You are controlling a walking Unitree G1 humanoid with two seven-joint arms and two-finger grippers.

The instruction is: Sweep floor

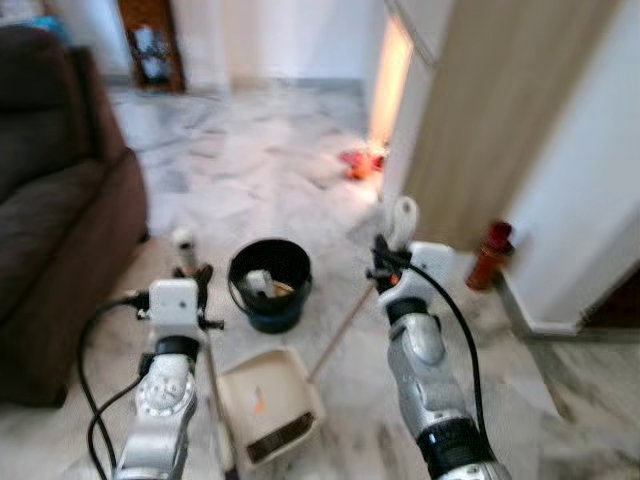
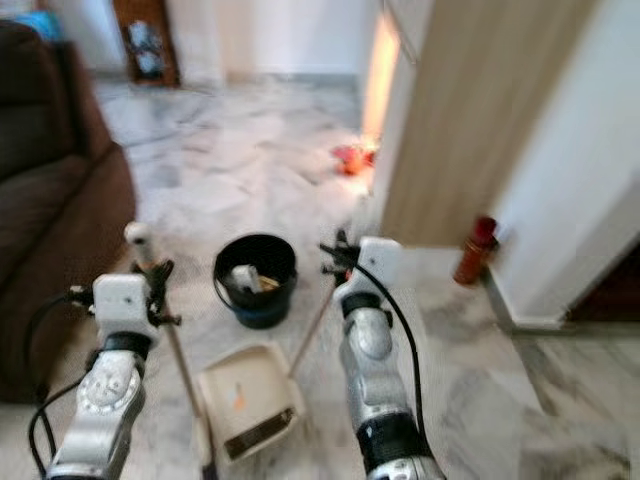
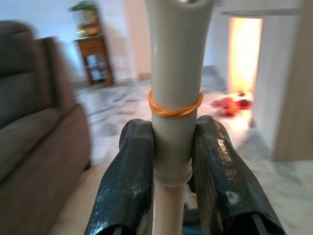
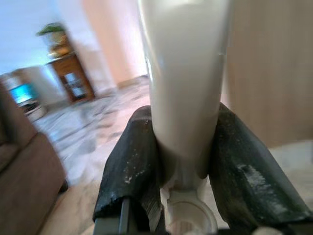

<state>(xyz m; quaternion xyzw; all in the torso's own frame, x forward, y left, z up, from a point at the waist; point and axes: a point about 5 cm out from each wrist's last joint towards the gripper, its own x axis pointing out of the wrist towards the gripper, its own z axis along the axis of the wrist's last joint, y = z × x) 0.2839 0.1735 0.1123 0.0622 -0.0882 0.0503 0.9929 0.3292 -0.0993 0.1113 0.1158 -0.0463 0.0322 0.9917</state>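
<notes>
Holding dustpan handle (image 3: 173,98) pinched in right gripper, broom handle (image 4: 183,83) pinched in left gripper; I am keeping dustpan (image 1: 268,400) flat on floor (image 1: 260,160) beside bucket (image 1: 270,285), sweeping short strokes toward it.

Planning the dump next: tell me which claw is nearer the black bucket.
Left, narrowly. The left claw, clamped on a handle, sits just beside the black bucket; the right claw, shut on its own handle, is farther off.

Glossy marble floor (image 1: 270,160), smooth cream plastic dustpan (image 1: 268,405), matt brown cloth sofa (image 1: 50,230).
</notes>
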